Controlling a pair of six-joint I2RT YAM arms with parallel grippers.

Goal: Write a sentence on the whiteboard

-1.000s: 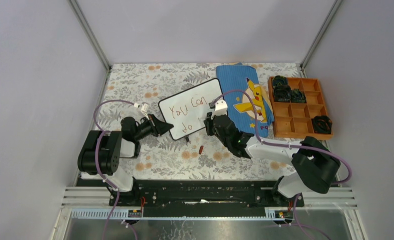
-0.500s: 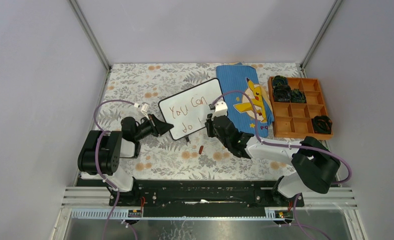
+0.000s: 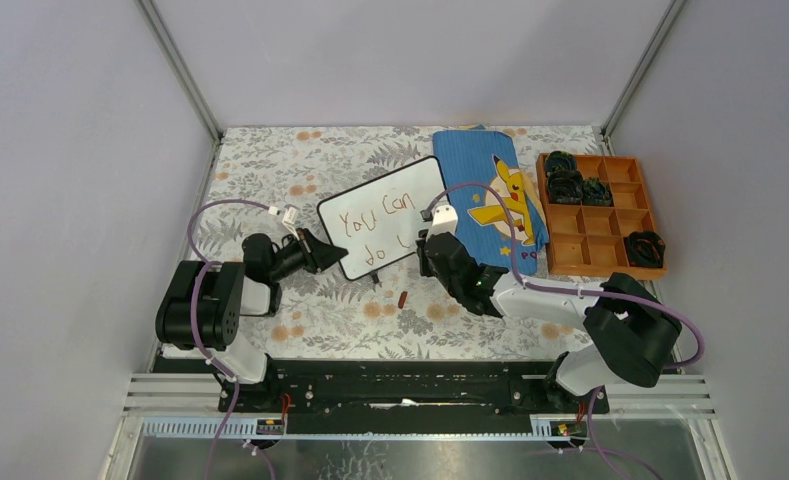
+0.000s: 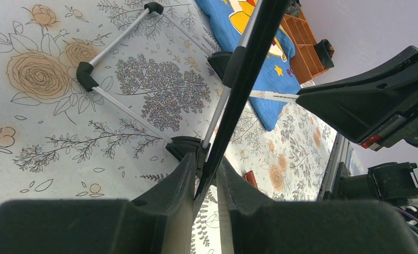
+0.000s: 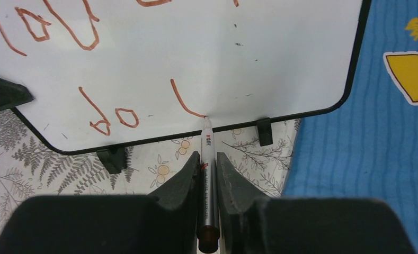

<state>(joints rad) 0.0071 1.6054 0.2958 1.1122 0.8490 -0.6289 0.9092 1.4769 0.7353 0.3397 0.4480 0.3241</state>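
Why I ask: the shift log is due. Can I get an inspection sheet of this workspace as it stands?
Surface: floral tablecloth, flat.
Job's things: whiteboard reads "You can do" plus one started stroke; sentence unfinished; marker tip touching the board.
Clutter: blue cartoon-figure cloth; orange compartment tray holding dark items; small red piece, perhaps a cap.
Grippers: left gripper jaws shut on the whiteboard's edge; right gripper jaws shut on the marker.
Cables: purple cables looped above both arms.
Surroundings: grey walls, metal corner posts; nothing else seen.
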